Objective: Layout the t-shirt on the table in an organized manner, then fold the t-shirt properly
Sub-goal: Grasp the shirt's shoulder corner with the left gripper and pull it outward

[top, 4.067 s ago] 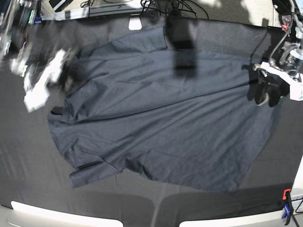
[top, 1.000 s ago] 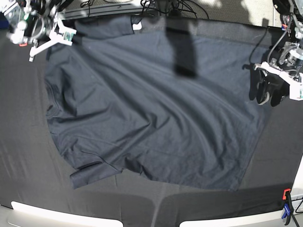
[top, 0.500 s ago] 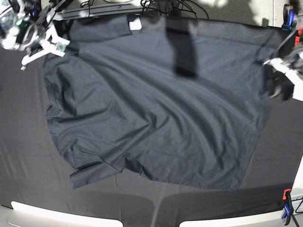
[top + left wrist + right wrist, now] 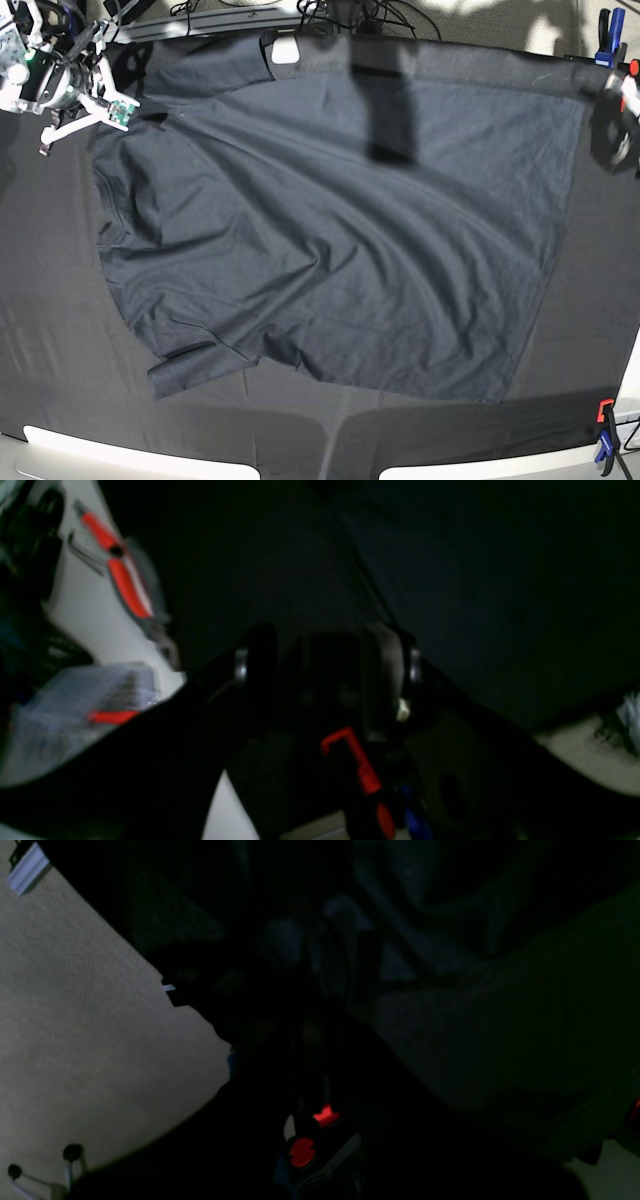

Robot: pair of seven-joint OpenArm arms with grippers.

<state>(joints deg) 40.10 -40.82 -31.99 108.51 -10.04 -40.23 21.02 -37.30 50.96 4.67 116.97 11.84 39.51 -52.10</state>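
Note:
The dark navy t-shirt (image 4: pixel 330 240) lies spread and wrinkled over the black table (image 4: pixel 50 330), with its neck end at the left. At the far left corner my right gripper (image 4: pixel 128 108) is shut on the t-shirt's shoulder edge. The right wrist view is very dark and shows bunched folds of the t-shirt (image 4: pixel 380 940). My left gripper (image 4: pixel 608 135) is blurred beside the shirt's far right corner. In the left wrist view the left gripper (image 4: pixel 320 667) is open, nothing shows between its fingers (image 4: pixel 382 670), and the t-shirt (image 4: pixel 500 580) edge runs up to one finger.
A blue clamp (image 4: pixel 605 25) stands at the far right corner and an orange and blue clamp (image 4: pixel 605 430) at the near right corner. Cables and a white patch (image 4: pixel 287 48) line the back edge. Orange-handled pliers (image 4: pixel 115 565) lie on a white surface beside the table.
My left gripper has swung up and right toward the far right corner, and the shirt's far right corner now reaches further out. My right gripper has stayed at the far left, and is now shut.

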